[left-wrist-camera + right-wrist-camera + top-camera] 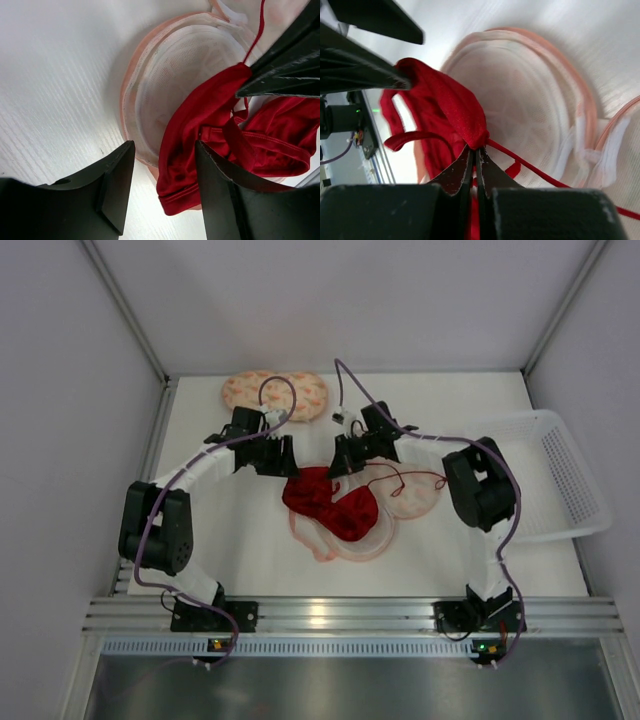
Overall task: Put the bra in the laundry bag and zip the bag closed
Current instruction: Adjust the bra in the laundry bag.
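Partly covering the laundry bag (165, 75), the bra (200, 115) is pinched by the right claw (476, 148); left claw (165, 150) stands open, gripping nothing

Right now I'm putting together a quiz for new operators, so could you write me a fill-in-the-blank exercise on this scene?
1. The right gripper pinches the bra, whose colour is ____.
2. The left gripper has its jaws ____.
3. The bra lies over the unzipped laundry bag, while the second pouch lies at the table's ____ edge.
Missing words: red; open; far.
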You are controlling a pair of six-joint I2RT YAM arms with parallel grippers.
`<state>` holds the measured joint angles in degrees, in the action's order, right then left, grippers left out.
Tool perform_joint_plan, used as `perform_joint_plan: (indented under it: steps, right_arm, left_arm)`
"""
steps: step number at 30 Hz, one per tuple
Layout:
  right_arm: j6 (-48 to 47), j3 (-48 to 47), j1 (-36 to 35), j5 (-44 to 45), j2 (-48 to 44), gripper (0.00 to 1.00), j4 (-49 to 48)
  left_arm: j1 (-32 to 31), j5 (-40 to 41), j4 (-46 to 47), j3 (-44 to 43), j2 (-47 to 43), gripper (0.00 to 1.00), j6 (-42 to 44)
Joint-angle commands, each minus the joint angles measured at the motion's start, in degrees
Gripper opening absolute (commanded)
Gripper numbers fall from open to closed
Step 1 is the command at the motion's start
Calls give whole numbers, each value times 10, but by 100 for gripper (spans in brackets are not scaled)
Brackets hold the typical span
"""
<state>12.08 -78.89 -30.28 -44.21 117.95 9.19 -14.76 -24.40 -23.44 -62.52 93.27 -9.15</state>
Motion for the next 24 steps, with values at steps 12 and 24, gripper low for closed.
perform_joint_plan:
  steps: [12, 24]
  right_arm:
    - [-22, 81, 26, 18, -113, 0, 38]
    - [-22, 113, 73, 12, -148, 0, 45]
  left_arm:
    - [-20, -17, 18, -39, 16, 56, -13]
    - [-24, -6, 38, -30, 29, 56, -12]
